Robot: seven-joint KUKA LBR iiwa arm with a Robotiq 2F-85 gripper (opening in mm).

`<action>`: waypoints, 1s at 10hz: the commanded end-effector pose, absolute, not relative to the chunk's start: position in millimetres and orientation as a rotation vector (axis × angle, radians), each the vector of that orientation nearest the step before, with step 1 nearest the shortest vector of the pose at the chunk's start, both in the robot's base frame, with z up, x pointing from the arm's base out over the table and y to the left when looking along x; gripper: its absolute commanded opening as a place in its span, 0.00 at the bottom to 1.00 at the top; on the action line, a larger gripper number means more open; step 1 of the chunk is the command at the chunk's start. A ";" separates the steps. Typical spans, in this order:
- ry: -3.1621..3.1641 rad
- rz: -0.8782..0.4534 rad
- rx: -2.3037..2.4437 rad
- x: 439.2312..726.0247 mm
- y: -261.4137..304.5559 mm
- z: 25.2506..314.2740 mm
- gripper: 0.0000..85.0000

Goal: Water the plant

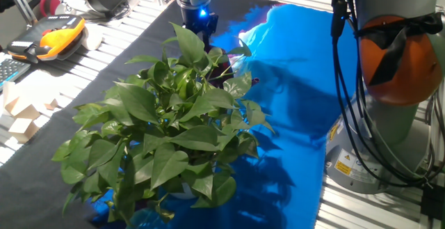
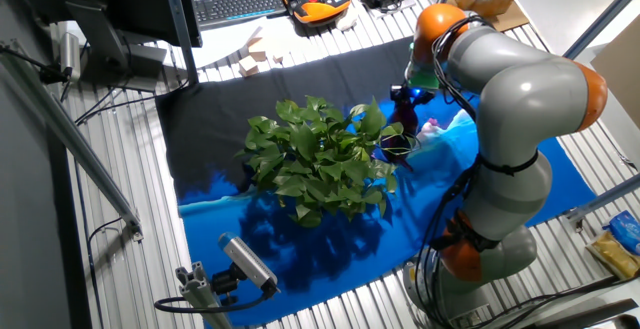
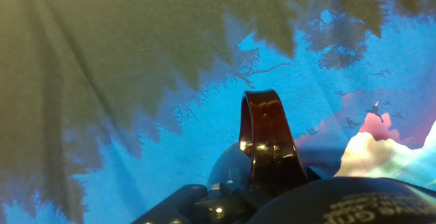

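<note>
The plant (image 1: 174, 124) is a big bushy houseplant with glossy green leaves, standing on the cloth in mid table; it also shows in the other fixed view (image 2: 320, 159). My gripper (image 1: 200, 26) hangs at the plant's far edge (image 2: 402, 109). In the hand view the gripper (image 3: 259, 186) has the dark maroon watering can's handle (image 3: 262, 135) between its black fingers and looks shut on it. The can's body (image 2: 396, 135) hangs by the leaves, mostly hidden. Its spout is not clear to see.
A blue cloth (image 1: 299, 83) and a black cloth (image 1: 104, 76) cover the table. An orange teach pendant (image 1: 59, 30) and wooden blocks (image 1: 21, 114) lie at the table edge. The arm's base (image 1: 389, 83) stands beside the blue cloth. A small camera (image 2: 250, 264) sits near the front edge.
</note>
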State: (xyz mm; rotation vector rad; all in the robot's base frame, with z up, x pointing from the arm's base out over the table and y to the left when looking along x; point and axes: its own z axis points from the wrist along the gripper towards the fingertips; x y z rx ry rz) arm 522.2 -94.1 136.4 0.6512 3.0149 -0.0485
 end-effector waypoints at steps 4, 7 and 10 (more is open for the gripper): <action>3.056 -0.033 0.556 520.7 -99.2 139.6 0.00; 3.068 -0.009 0.580 520.0 -101.2 155.7 0.00; 3.073 -0.029 0.593 516.3 -100.0 166.2 0.00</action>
